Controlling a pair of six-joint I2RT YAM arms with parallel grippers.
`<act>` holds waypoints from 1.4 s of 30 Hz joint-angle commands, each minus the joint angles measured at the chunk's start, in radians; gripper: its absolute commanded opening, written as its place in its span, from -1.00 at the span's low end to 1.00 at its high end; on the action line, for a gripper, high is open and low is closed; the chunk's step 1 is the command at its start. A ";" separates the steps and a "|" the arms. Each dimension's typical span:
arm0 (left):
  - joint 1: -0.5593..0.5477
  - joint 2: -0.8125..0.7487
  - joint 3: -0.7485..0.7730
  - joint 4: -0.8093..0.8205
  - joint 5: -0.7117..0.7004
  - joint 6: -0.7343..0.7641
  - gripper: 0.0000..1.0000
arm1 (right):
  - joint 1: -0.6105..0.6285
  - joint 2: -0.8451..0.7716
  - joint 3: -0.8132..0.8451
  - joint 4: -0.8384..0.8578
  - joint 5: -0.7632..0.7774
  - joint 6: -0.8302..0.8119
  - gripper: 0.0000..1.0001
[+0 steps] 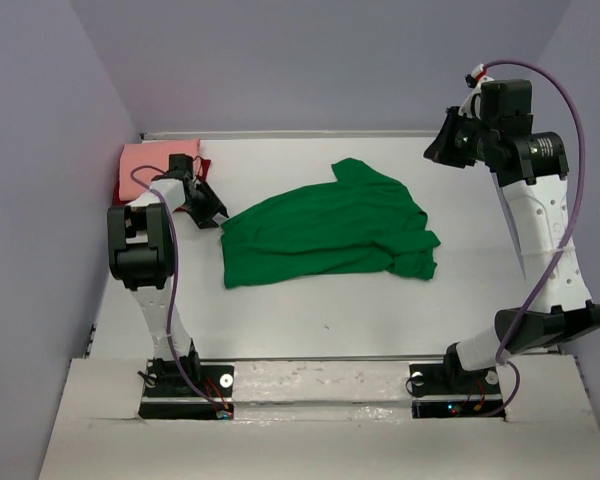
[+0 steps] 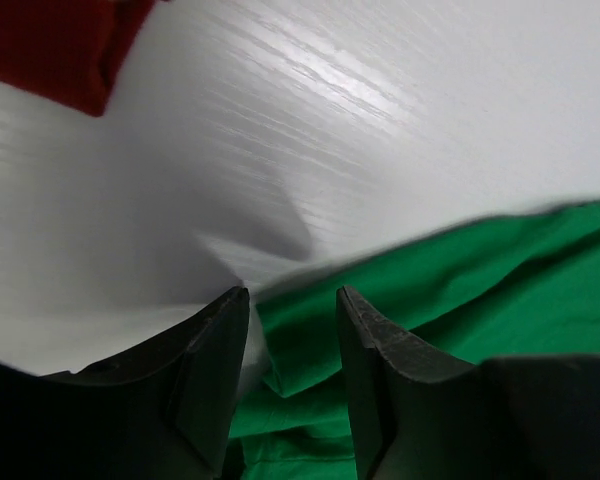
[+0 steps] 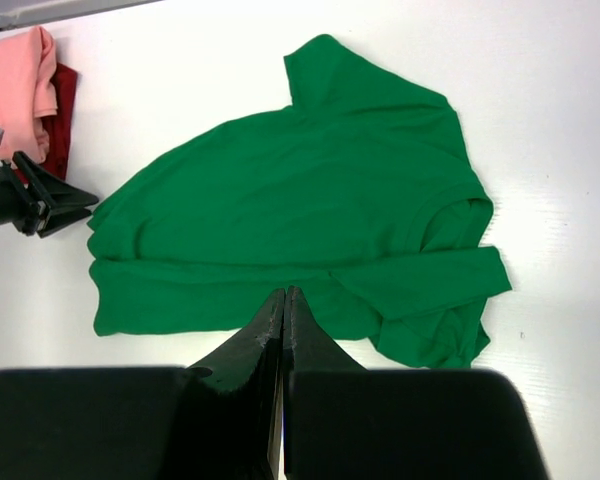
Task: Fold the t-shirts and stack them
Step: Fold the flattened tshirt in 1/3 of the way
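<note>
A bright green t-shirt (image 1: 325,230) lies spread and partly folded in the middle of the table, its right sleeve bunched. The salmon-pink t-shirt (image 1: 145,160) rests folded in the back left corner on top of the dark red one (image 1: 202,167). My left gripper (image 1: 212,212) is low at the green shirt's left corner. In the left wrist view its jaws (image 2: 292,300) stand open, with the green cloth (image 2: 460,280) lying just beyond and below them, not pinched. My right gripper (image 1: 435,150) hangs high over the back right, shut and empty (image 3: 284,292).
The white table (image 1: 330,310) is walled by lilac panels at the left, back and right. The pink and red pile (image 3: 10,85) sits close behind my left gripper (image 3: 65,205). Both arm bases stand at the near edge.
</note>
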 commanded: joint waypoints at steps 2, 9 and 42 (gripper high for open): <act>0.008 -0.012 -0.015 -0.163 -0.358 0.020 0.08 | 0.007 -0.035 0.041 0.024 -0.031 0.010 -1.00; 0.012 -0.010 -0.084 -0.133 -0.304 0.015 0.07 | 0.007 -0.030 0.098 0.016 -0.031 0.007 -1.00; -0.002 0.049 -0.105 -0.008 0.062 0.032 -1.00 | 0.007 -0.050 0.118 0.011 -0.019 0.016 -1.00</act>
